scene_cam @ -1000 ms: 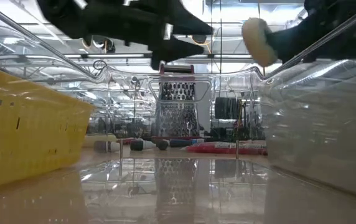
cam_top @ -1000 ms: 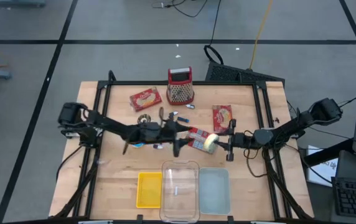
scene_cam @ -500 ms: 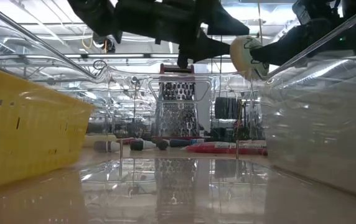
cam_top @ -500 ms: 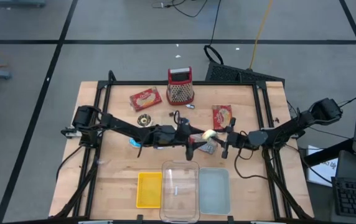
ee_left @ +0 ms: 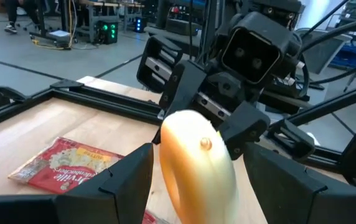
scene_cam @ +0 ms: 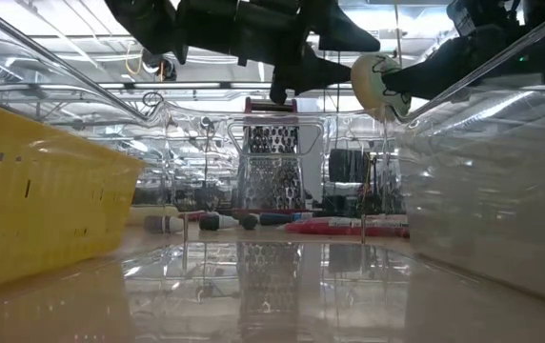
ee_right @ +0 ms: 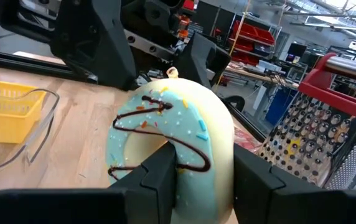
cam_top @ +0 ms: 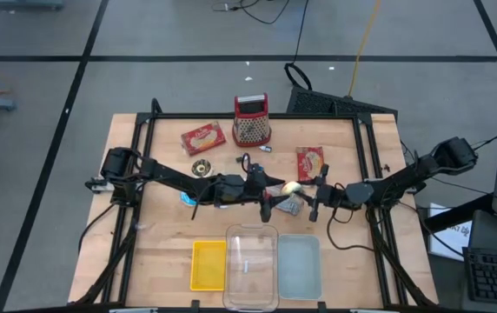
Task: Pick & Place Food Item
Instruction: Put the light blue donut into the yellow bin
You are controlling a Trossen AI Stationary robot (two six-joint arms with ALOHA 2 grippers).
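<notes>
1. mid-table handover, seen from my remote station: the right gripper (cam_top: 305, 190) is clamped on the donut (cam_top: 291, 188), one finger through the hole and one outside the ring, as the right wrist view shows, holding it in the air above the table (cam_top: 144, 252)
2. the left gripper (cam_top: 276, 193) faces it head-on from the other side; in the left wrist view its fingers (ee_left: 125, 180) stand wide apart with the donut between them, and i cannot tell whether either pad touches it; nothing is in its grasp
3. the relation i'm watching: the donut stands on edge, its ring flat-on to the right wrist camera and edge-on to the left one, so the left jaws straddle its thin width, not its broad face
4. the two grippers meet nose to nose above the snack packet (cam_top: 285, 202); the clear container (cam_top: 250, 261) lies nearer the table's front edge, between the yellow basket (cam_top: 208, 265) and the pale tray (cam_top: 299, 268)
5. my read: the left arm is the taker here, and closing squarely across the ring comes before the right lets go; a skewed pinch could roll the donut out
</notes>
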